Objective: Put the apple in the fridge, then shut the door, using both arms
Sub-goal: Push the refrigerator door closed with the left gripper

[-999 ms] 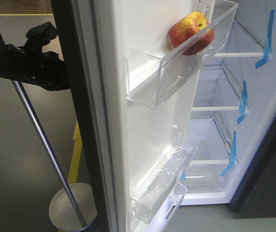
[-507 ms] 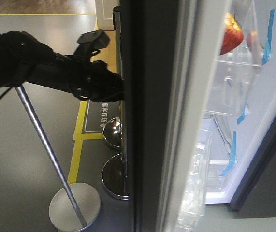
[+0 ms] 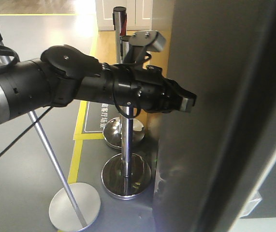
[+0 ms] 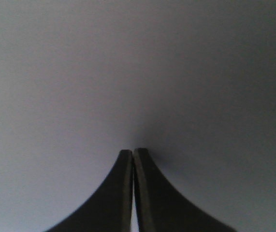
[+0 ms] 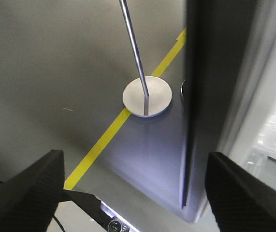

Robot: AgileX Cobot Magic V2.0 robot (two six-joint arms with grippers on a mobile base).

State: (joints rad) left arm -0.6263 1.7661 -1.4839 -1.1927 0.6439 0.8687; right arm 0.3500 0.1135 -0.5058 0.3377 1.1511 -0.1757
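Leftmost, a thin silver pole [image 3: 47,145] slants down to its round metal base. Beside it the black jointed left arm [image 3: 79,87] stretches rightward past a chrome stanchion post [image 3: 124,145]. The left gripper [image 4: 133,153], fingers pressed together, meets the dark grey outer face of the tall fridge door [image 3: 225,96]. The right gripper [image 5: 134,155] hangs spread wide and grasps nothing, above grey floor crossed by a yellow line [image 5: 104,137]. The red-and-yellow apple is hidden from every view.

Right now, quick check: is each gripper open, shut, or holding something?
Left gripper: shut, holding nothing, tips up against the door.
Right gripper: open, empty.
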